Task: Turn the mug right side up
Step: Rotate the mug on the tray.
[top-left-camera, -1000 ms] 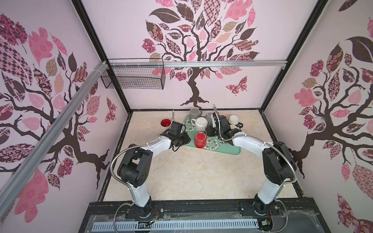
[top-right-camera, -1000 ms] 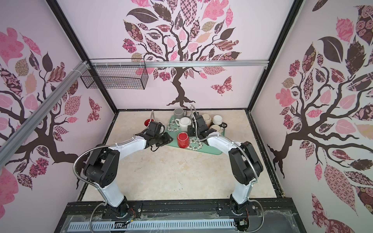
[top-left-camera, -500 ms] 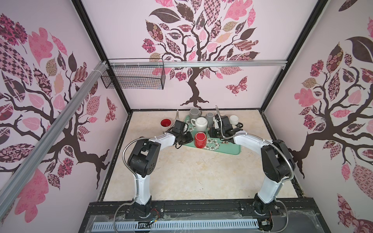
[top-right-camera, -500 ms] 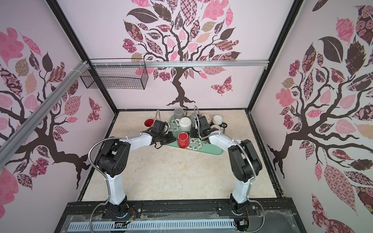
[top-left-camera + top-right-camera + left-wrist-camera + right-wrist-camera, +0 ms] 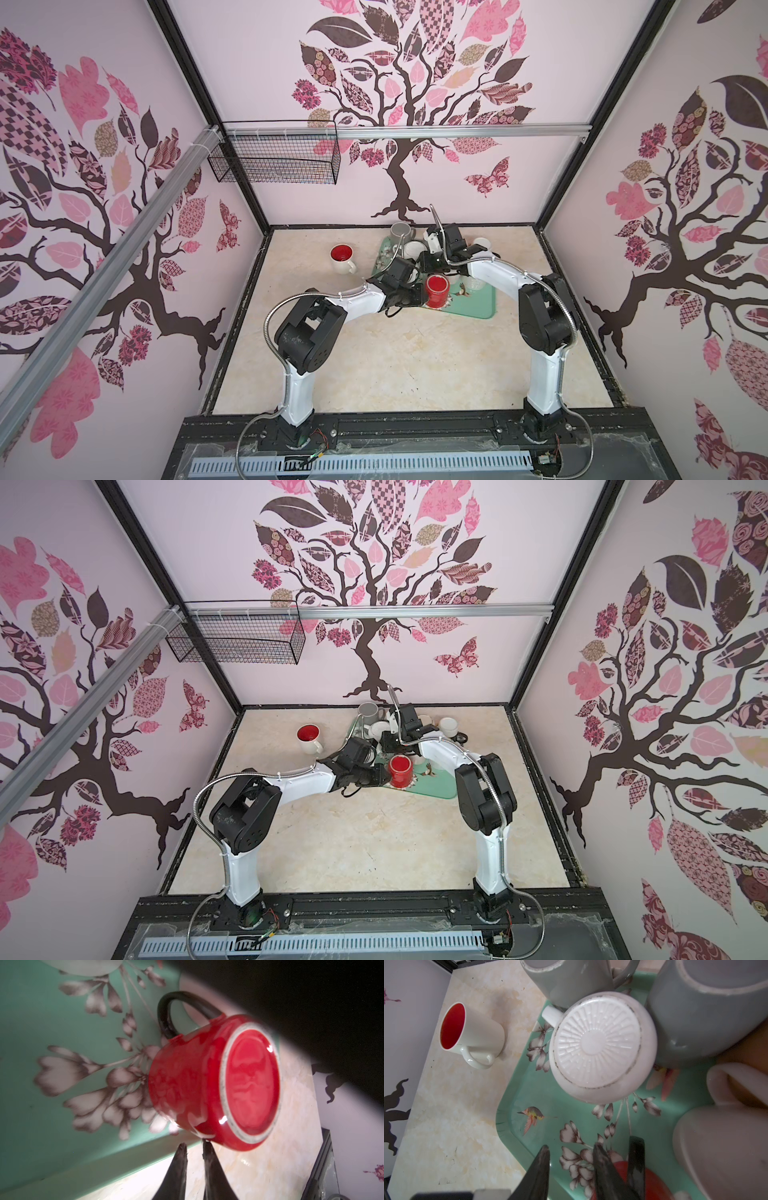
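Red mug [image 5: 207,1084]: upside down, base up, near the middle of the green tray's near edge; black handle [image 5: 166,1014] on the side toward the right arm
Left claw [image 5: 194,1147]: narrow; nothing between the tips; 1 tip just at the mug's wall
Right claw [image 5: 571,1153]: partly wide over the tray; holding nothing; handle just beside 1 finger
Cream mug [image 5: 343,257]: upright on the table [image 5: 395,353], off the tray

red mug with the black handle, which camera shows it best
The left wrist view: the red mug is large and close, its glazed base facing the camera and its black handle clear. In both top views it is small, base up. The right wrist view shows only part of the mug and its handle at the frame's edge.
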Motion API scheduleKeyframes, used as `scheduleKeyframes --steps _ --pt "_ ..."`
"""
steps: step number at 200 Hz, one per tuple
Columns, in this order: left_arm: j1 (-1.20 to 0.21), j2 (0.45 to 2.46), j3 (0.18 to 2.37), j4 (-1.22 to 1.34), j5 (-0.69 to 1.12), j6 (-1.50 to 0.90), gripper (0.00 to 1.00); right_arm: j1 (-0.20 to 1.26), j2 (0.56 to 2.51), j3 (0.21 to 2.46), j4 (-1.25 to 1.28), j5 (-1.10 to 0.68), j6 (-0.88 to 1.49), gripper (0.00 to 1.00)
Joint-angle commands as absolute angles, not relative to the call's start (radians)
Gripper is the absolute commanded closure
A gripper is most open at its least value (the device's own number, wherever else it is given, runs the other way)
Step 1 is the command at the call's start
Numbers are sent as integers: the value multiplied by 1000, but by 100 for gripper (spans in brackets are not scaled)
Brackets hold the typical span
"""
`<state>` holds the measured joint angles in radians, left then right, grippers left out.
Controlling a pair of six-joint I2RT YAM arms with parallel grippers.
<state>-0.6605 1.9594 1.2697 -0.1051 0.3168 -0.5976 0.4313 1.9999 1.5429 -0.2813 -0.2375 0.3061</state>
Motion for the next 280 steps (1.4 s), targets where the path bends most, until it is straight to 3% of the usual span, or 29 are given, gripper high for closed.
scheduleKeyframes --steps 1,45,76,105,169,227,280 --pt "-638 1900 1270 -55 304 -587 80 429 1886 1515 -308 -177 282 57" --pt "-544 1881 1309 -91 407 -569 71 429 1634 1248 -201 -27 340 50" --pt "-520 1985 1435 -145 508 -533 61 429 1489 1079 -169 -16 370 48" --pt "-523 2075 1536 -129 564 -551 60 429 1413 960 -169 -51 392 48" --pt "-539 2253 1786 -256 507 -509 58 430 1408 796 -116 -201 445 51" --pt "-548 2399 2001 -419 523 -459 57 431 1427 771 -104 -234 445 52" --pt "-550 2303 1853 -409 487 -445 60 430 1454 762 -86 -279 448 52"
